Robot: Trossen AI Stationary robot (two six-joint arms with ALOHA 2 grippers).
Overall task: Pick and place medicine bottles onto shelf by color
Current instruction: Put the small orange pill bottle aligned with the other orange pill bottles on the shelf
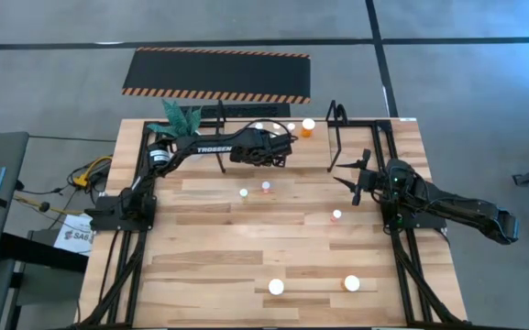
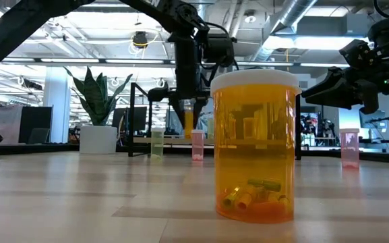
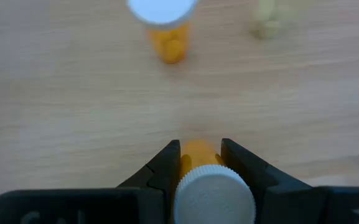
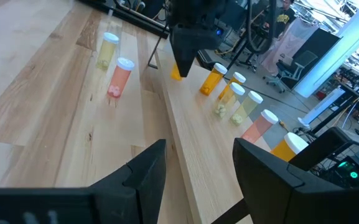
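We see a small orange bottle [image 3: 199, 163] with a white cap pinched between the fingers of the left gripper [image 3: 200, 157], which hangs over the raised wooden board of the shelf [image 1: 337, 137] near the table's far edge; in the low view the same bottle [image 2: 189, 121] hangs upright under the gripper, above the board. On that board other medicine bottles stand in a row: from the right wrist view we count orange [image 4: 211, 79], pale yellow-green [image 4: 227, 99] and pink [image 4: 260, 127] ones running along its edge, and the high view shows an orange one [image 1: 308, 126] close to the shelf's right end loop. Out on the table [image 1: 200, 275] a yellow-green bottle [image 1: 243, 192] and a pink bottle [image 1: 266, 186] stand just beside each other near the middle, another pink one [image 1: 336, 215] stands off to their right, and two larger orange bottles [image 1: 276, 286] and [image 1: 351, 283] stand near the front edge; one of these fills the low view [image 2: 255, 145] with small capsules at its bottom. The right gripper [image 4: 195, 162] hovers over the table's right side, near the shelf's right end, its fingers spread apart with nothing between them. A potted plant [image 1: 180, 117] sits at the far-left corner, and a black hazard-striped mat [image 1: 218, 73] lies on the floor beyond the table.
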